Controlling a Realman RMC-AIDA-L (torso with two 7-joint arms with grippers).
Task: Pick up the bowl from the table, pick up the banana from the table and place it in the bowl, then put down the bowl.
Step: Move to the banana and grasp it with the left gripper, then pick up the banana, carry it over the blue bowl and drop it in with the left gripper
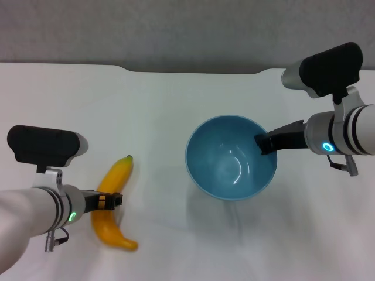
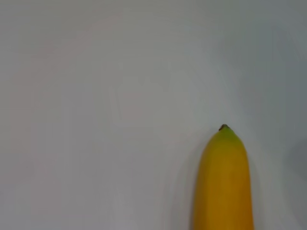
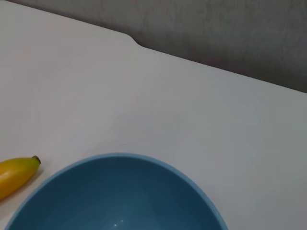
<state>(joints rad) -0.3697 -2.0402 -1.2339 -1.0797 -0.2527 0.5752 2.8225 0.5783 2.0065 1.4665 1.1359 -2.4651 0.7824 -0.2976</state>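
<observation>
No readable text, labels, brands or numbers anywhere: bowl, banana and table all plain.

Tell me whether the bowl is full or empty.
Empty: the bowl's blue inside is bare, and the banana lies on the table.

bowl: light-blue, rim and inner wall visible, empty | banana: yellow, dark tip pointing toward bowl rim, just beside it | surface: white, notch in far edge

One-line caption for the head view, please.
Right gripper on blue bowl's rim; left gripper at banana on white table.
</observation>
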